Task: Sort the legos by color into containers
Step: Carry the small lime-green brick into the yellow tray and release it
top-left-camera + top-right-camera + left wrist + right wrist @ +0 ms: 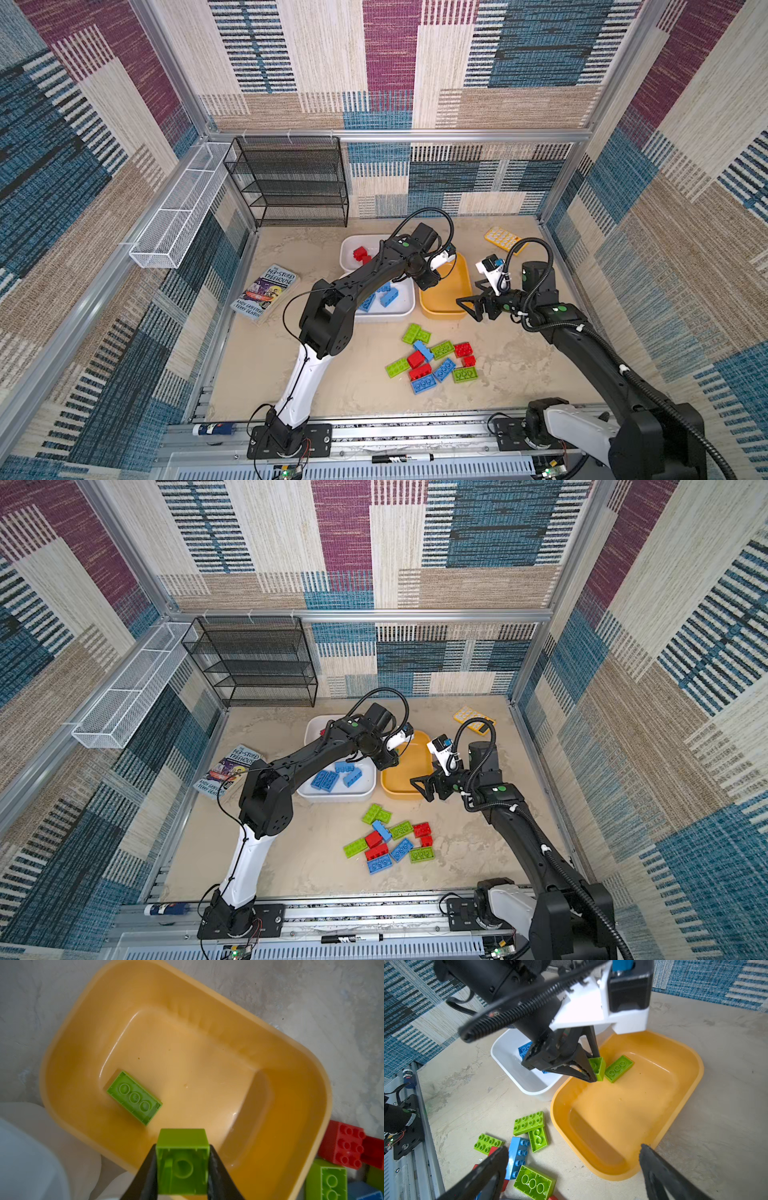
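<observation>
My left gripper (pixel 182 1146) is shut on a small lime green lego (pixel 182 1163), holding it over the near corner of the yellow-orange container (pixel 83 1028). One long green lego (pixel 134 1097) lies upside down inside that container. In both top views the left gripper (pixel 428 282) hangs over the container's left rim (pixel 440 313). My right gripper (pixel 466 291) stands open and empty beside the container's front right edge. Loose red, blue and green legos (pixel 432 359) lie in a pile in front. A white container (pixel 399 311) holds blue legos (pixel 384 297); a second white container (pixel 349 249) holds red legos (pixel 360 254).
A book (pixel 266 293) lies left of the white containers. A black mesh rack (pixel 291 183) stands at the back left, with a white wire basket (pixel 183 208) on the left wall. A yellow keypad-like object (pixel 503 239) lies at the back right.
</observation>
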`<state>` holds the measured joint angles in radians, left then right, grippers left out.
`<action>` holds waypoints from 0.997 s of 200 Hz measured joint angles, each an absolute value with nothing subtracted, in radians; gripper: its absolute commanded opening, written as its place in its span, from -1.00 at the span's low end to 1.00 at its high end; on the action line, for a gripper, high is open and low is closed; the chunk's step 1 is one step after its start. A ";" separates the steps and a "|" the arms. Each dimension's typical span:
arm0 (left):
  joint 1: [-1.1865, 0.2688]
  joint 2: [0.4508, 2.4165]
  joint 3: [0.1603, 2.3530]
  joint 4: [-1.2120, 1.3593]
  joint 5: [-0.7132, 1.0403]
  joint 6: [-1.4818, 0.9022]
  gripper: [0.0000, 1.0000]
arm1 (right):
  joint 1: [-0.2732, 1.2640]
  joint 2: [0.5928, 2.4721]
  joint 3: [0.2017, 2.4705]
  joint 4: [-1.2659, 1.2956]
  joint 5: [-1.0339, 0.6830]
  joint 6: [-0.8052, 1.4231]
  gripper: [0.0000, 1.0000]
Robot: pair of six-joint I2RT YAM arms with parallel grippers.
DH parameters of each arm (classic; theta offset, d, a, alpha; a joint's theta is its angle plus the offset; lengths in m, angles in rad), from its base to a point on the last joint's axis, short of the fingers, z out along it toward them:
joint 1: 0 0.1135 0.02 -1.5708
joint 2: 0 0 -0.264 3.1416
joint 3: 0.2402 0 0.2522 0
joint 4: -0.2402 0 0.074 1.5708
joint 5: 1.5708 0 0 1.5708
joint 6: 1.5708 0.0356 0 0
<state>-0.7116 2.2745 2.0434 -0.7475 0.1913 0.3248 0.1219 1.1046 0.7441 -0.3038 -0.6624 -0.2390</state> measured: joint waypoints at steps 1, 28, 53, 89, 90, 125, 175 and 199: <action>-0.712 2.276 2.043 -0.748 0.190 0.325 -0.32 | 0.121 1.105 0.744 -0.304 -0.662 -0.239 0.99; -0.722 2.302 2.043 -0.743 0.189 0.324 -0.20 | 0.117 1.107 0.744 -0.303 -0.662 -0.239 0.99; -0.725 2.311 2.040 -0.738 0.187 0.321 0.09 | 0.113 1.108 0.744 -0.304 -0.662 -0.239 0.99; -0.724 2.257 2.016 -0.736 0.156 0.321 0.36 | 0.113 1.106 0.744 -0.304 -0.663 -0.239 0.99; -0.724 2.254 2.014 -0.736 0.156 0.321 0.36 | 0.113 1.106 0.744 -0.305 -0.663 -0.239 0.99; -0.720 2.118 1.956 -0.758 0.110 0.326 0.43 | 0.112 1.103 0.744 -0.306 -0.664 -0.240 0.99; -0.710 1.862 1.701 -0.863 0.106 0.337 0.49 | 0.112 1.114 0.744 -0.305 -0.681 -0.240 0.99; -0.711 1.754 1.560 -0.891 0.131 0.336 0.49 | 0.112 1.126 0.744 -0.305 -0.690 -0.240 0.99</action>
